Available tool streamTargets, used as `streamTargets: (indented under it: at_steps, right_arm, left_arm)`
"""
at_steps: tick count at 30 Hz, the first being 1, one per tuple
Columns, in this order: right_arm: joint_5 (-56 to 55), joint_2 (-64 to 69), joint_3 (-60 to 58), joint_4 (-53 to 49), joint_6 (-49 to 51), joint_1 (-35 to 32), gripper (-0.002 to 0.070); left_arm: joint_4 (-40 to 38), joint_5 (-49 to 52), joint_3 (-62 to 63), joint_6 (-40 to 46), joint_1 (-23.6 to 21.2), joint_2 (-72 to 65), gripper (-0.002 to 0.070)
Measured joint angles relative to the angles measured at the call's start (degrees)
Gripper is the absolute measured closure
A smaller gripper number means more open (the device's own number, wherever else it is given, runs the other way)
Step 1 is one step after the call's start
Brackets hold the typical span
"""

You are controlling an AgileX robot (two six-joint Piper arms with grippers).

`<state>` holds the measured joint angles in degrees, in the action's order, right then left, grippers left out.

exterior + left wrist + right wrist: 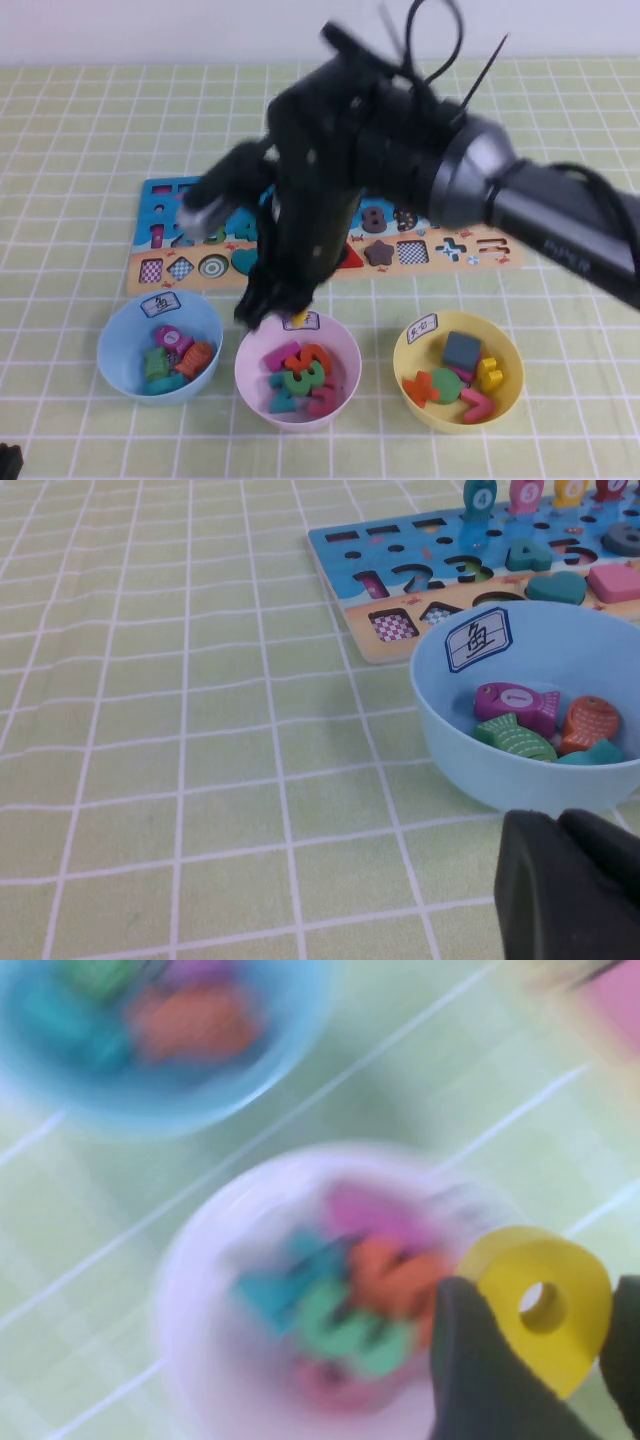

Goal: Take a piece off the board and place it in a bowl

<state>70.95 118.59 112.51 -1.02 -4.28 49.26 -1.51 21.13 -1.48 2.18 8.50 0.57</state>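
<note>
We saw the checked green tabletop carrying the puzzle board, with the pale pink bowl at its 6 o'clock, between a light blue bowl and a yellow bowl. The right claw hung over the pink bowl's 11 o'clock rim, clamped on the yellow numeral "9". The left claw sat near the blue bowl; it was closed.
</note>
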Motion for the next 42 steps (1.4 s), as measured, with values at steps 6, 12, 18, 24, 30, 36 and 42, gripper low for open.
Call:
streamTargets:
  at_steps: [6,12,18,24,30,36,42]
  right_arm:
    - [0.00,-0.01,-5.53,-0.10,-0.09,2.72,0.0443]
    - [-0.23,2.05,-5.95,-0.85,-0.34,2.72,0.0443]
    - [-0.32,2.45,-5.95,-0.85,-1.48,2.72,0.0413]
    - [-0.32,2.45,-5.95,-1.06,-1.60,2.72,0.0241]
    - [-0.32,-0.54,-5.99,-2.41,0.50,2.72,0.0463]
    - [-6.60,-11.29,-8.18,5.58,-1.91,2.72,0.0672]
    - [-21.22,-24.44,-18.11,10.76,-5.48,2.72,0.0689]
  left_arm:
    - [0.00,0.00,0.00,0.00,0.00,0.00,0.0680]
    - [0.00,0.00,0.00,0.00,0.00,0.00,0.0680]
    - [0.00,0.00,0.00,0.00,0.00,0.00,0.0680]
    - [0.00,0.00,0.00,0.00,0.00,0.00,0.0680]
    - [0.00,0.00,0.00,0.00,0.00,0.00,0.0680]
    - [0.00,0.00,0.00,0.00,0.00,0.00,0.0680]
    - [0.00,0.00,0.00,0.00,0.00,0.00,0.0680]
